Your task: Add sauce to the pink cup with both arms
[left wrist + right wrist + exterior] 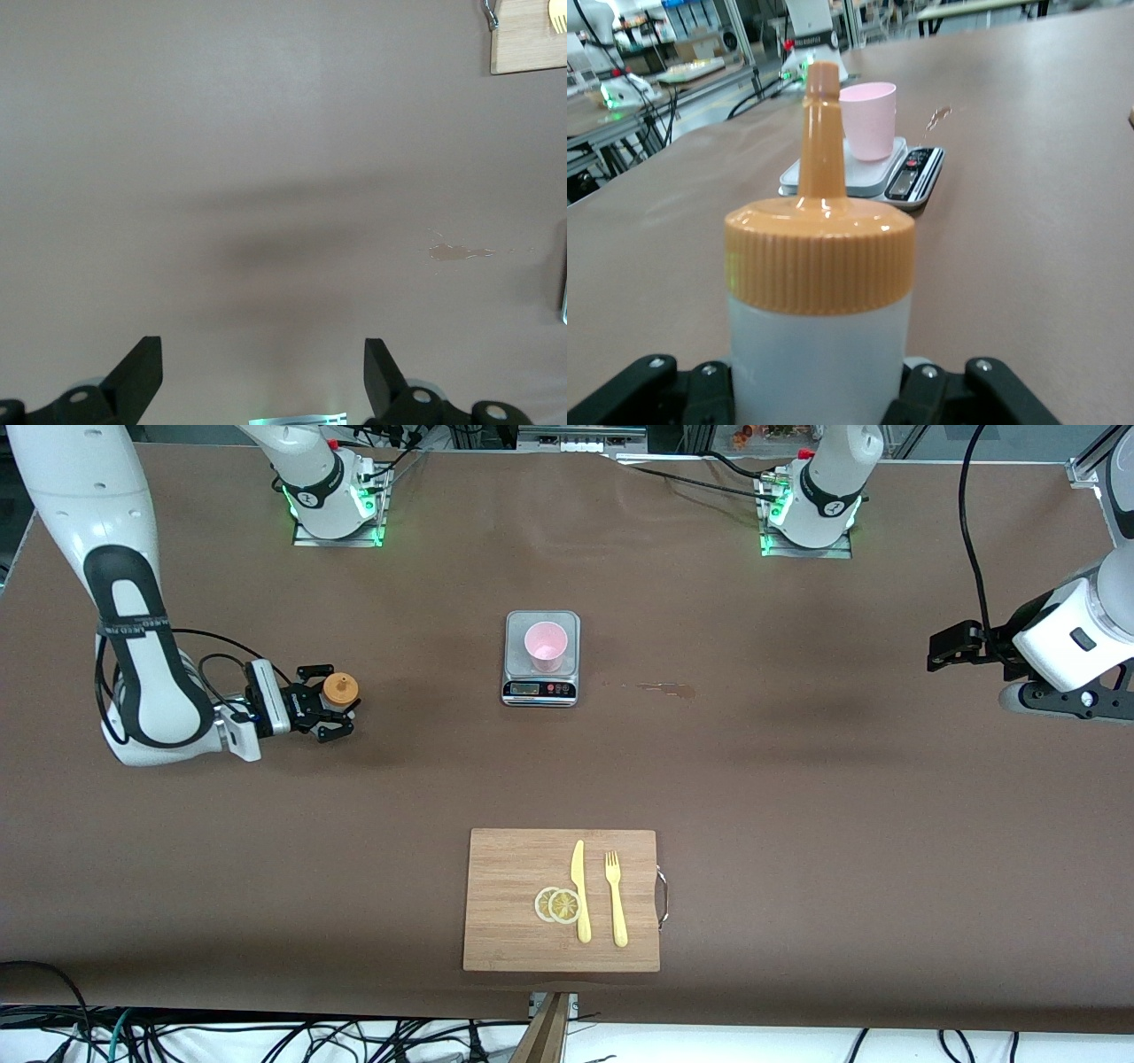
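Cutting board (pixel 514 903) nearest camera, holding knife (pixel 580 893), fork (pixel 616 899), lemon slices (pixel 558 905). Sauce bottle (pixel 340 691) upright, pinched in my right gripper (pixel 330 710) toward right arm's end of table. Pink cup (pixel 545 646) on scale (pixel 541 688) mid-table, well apart from bottle. My left gripper (pixel 263 372) waits, fingers spread, over bare table at left arm's end.

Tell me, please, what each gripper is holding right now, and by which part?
The right gripper holds the sauce bottle by its whitish body, below the orange cap. The left gripper is open and holds nothing.
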